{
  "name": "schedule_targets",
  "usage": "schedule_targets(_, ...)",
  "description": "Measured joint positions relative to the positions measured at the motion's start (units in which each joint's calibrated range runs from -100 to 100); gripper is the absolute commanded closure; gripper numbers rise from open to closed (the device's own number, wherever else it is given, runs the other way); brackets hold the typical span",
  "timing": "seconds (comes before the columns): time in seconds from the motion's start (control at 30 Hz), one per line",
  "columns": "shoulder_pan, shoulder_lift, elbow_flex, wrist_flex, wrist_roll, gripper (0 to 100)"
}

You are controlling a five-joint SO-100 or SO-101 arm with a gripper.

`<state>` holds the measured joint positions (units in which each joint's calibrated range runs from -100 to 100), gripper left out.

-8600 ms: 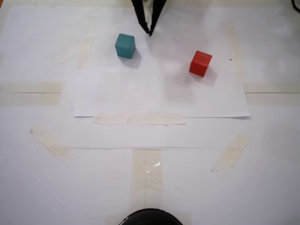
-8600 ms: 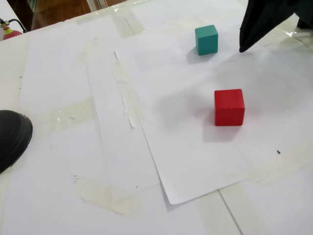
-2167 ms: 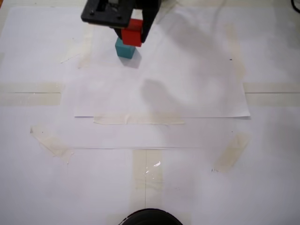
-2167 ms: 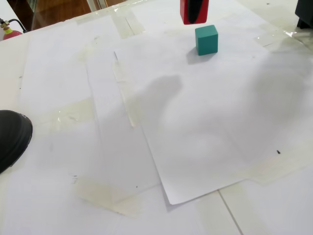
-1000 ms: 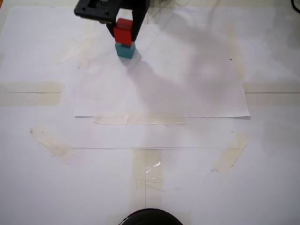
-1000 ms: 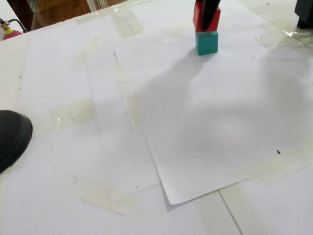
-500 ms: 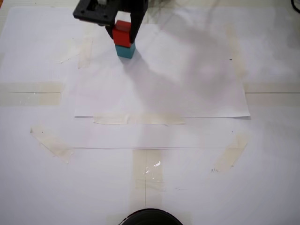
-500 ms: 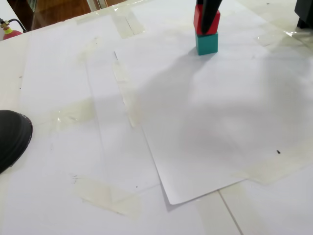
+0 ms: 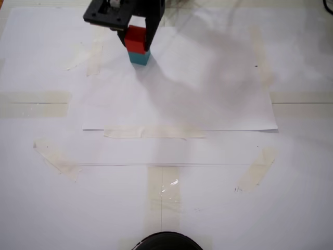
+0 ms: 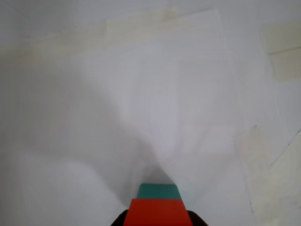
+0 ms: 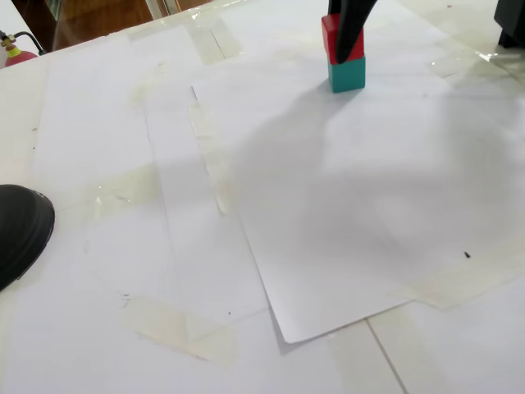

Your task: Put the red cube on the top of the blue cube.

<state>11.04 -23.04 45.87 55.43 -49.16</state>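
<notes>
The red cube (image 9: 135, 36) sits squarely on top of the blue cube (image 9: 139, 56), a teal block, at the far side of the white paper sheet (image 9: 208, 94). My gripper (image 9: 136, 39) stands over the stack with one black finger on each side of the red cube, shut on it. The wrist view shows the red cube (image 10: 156, 213) at the bottom edge between the dark jaw parts, with the teal cube (image 10: 159, 191) just beyond it. In another fixed view a black finger (image 11: 349, 29) partly covers the red cube (image 11: 330, 34) above the teal one (image 11: 348, 74).
The sheet is taped to a white table with several pale tape strips (image 9: 151, 133). A black rounded object (image 9: 166, 242) sits at the near edge and also shows in another fixed view (image 11: 16, 230). A dark object (image 11: 513, 20) stands at that view's top right.
</notes>
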Motion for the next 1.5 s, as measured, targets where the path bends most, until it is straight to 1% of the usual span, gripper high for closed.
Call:
schedule_targets(0.23, -0.15, 0.09, 0.36, 0.08, -1.07, 76)
schedule_targets(0.33, -1.02, 0.09, 0.36, 0.08, -2.2, 71)
schedule_targets(0.57, -3.36, 0.09, 0.36, -2.11, -2.83, 63)
schedule_targets(0.9, -3.87, 0.09, 0.36, -2.93, -3.47, 62)
schedule_targets(1.07, -2.05, 0.09, 0.36, -2.28, -2.25, 62)
schedule_targets(1.27, -0.51, -1.3, -0.81, 2.93, -1.37, 62)
schedule_targets(1.5, -2.56, -4.69, -9.13, 11.06, -2.49, 62)
